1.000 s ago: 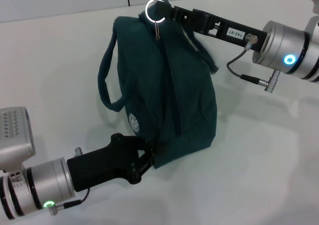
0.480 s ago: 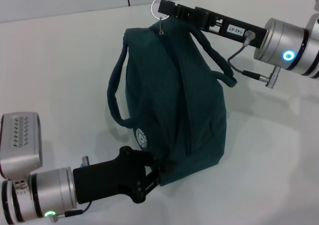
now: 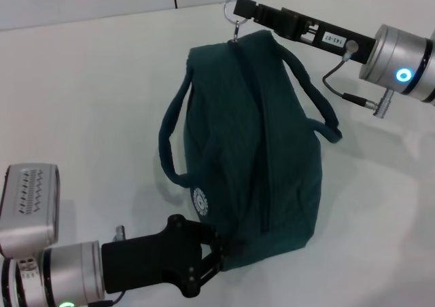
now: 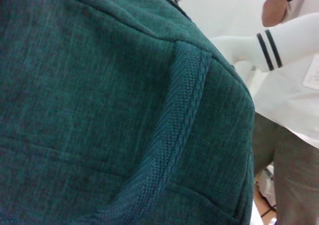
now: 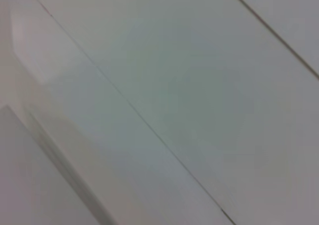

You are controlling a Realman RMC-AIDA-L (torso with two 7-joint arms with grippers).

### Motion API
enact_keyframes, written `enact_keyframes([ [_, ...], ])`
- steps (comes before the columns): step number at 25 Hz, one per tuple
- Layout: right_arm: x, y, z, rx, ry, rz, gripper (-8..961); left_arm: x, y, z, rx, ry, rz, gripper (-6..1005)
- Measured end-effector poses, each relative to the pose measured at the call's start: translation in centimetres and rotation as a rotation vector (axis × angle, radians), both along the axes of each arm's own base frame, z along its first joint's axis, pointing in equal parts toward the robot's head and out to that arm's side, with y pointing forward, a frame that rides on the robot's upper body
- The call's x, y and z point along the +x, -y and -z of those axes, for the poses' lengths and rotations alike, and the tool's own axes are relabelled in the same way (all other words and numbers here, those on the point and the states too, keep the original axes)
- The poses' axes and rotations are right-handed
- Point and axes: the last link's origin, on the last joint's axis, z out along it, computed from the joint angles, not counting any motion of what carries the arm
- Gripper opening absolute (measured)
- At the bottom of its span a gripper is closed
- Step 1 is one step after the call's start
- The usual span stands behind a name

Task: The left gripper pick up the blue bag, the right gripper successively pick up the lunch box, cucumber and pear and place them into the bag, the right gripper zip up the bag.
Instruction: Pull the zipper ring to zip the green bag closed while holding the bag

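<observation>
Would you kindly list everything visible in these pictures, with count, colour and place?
blue bag: one, dark teal-blue, zipped, lying on the table between the two grippers.
zipper ring pull: one, silver metal, at the bag's far end, at the right gripper's tip.
round logo: one, white, on the bag's near side.
table: one, white, under everything.
person: one, white sleeve with dark stripes, background of the left wrist view.
left gripper: one, black, jaws shut on the bag's near corner.
right gripper: one, black, at the ring pull.
</observation>
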Motion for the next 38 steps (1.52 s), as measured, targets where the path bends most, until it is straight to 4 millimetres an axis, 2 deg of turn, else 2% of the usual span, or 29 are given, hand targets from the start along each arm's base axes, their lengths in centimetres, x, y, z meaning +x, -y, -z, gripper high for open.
enact_keyframes([
  [14,1.6,-0.8,-0.3,0.050,0.074,0.058,11,-0.3,1.3,-0.1,-0.034,0.020,0.009,51],
  [22,1.6,0.4,-0.7,0.035,0.044,0.013,12,0.3,0.4,-1.0,-0.031,0.094,-0.074,51],
  [26,2.1,0.9,-0.9,0.030,0.046,0.008,12,0.8,-0.7,-2.6,-0.063,0.147,-0.134,121],
  [32,2.9,1.5,-1.0,0.037,0.061,0.011,12,1.4,-1.3,-4.6,-0.114,0.196,-0.162,226],
  [38,3.2,2.0,-0.8,0.040,0.072,-0.004,13,2.1,-2.2,-6.0,-0.140,0.216,-0.188,424],
])
